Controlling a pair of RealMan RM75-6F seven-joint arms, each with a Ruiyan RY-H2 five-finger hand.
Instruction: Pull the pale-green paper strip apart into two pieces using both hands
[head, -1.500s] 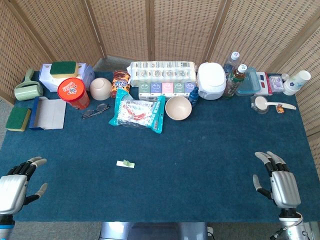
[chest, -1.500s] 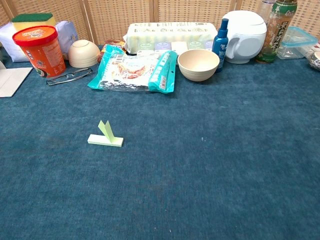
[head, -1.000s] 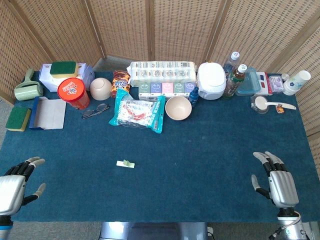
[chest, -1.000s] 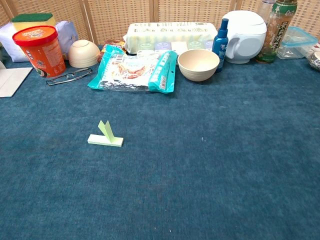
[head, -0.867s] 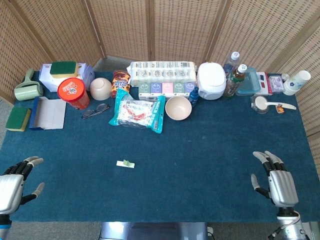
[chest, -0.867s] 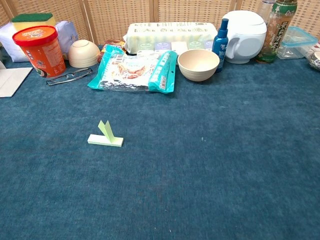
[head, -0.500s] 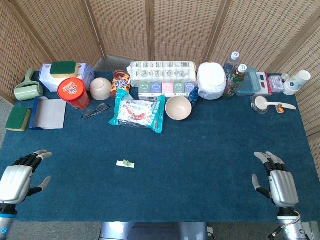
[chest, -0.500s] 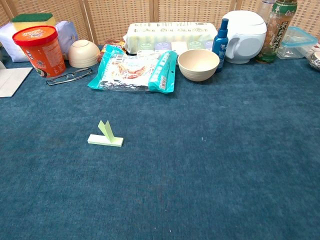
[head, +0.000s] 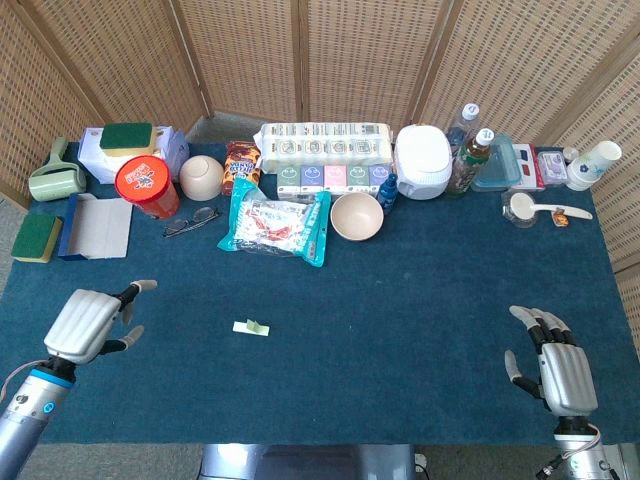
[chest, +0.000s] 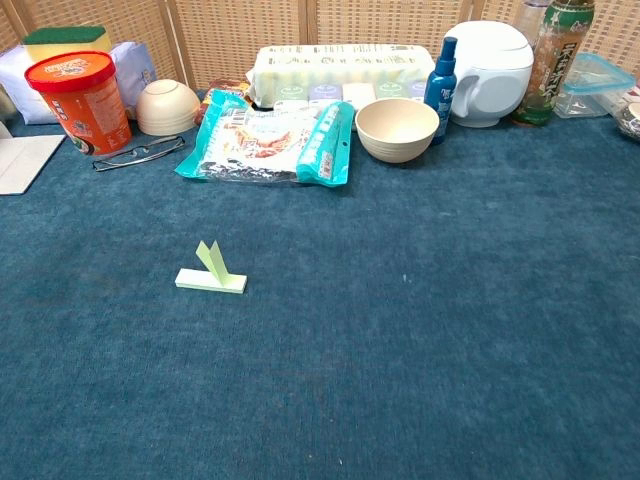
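Note:
The pale-green paper strip (head: 252, 327) lies on the blue cloth left of centre, one end folded up; the chest view shows the paper strip (chest: 212, 273) flat with a raised flap. My left hand (head: 88, 323) hovers to the strip's left, fingers apart, holding nothing, well short of it. My right hand (head: 558, 365) stays at the table's near right corner, fingers spread and empty. Neither hand appears in the chest view.
Along the back stand a red tub (head: 146, 186), glasses (head: 190, 220), a snack bag (head: 276, 225), two bowls (head: 356, 215), a white pot (head: 422, 160), bottles (head: 471, 160) and a multipack (head: 324, 148). A sponge (head: 37, 237) and notebook (head: 98, 226) lie far left.
My left hand has moved up and rightward from the near left corner toward the strip. The strip and my right hand have stayed put.

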